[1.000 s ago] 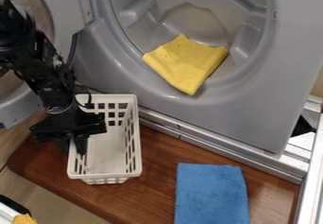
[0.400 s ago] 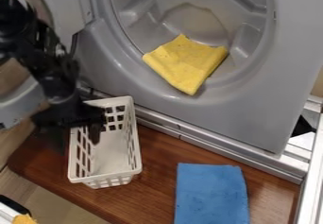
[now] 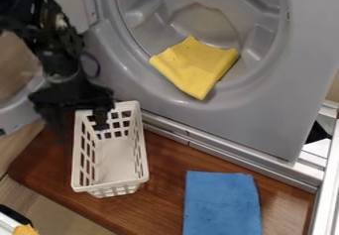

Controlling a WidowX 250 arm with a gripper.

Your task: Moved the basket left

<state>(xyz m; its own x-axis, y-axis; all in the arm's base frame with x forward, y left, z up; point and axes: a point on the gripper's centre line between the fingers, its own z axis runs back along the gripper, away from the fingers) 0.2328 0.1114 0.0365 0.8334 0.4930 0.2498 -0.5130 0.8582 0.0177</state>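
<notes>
The black gripper (image 3: 80, 125) hangs over the far left corner of the white basket, its fingers spread open. One finger (image 3: 100, 120) is over the inside of the basket's far end, while the other is outside, left of the basket. Upright on the brown wooden board, the slotted plastic basket (image 3: 114, 162) stands empty, its long side running from the machine toward the near edge. Part of its far left rim is hidden behind the gripper.
A blue cloth (image 3: 222, 204) lies on the board (image 3: 165, 179) at the right. Behind stands a grey machine (image 3: 278, 115) with a yellow cloth (image 3: 195, 68) over its opening's lip. Its round door (image 3: 17, 107) is at the left, behind the arm.
The gripper has gone up and away from the basket's left wall, and its fingers have spread. The basket's far end has shifted slightly left, turning the basket a little.
</notes>
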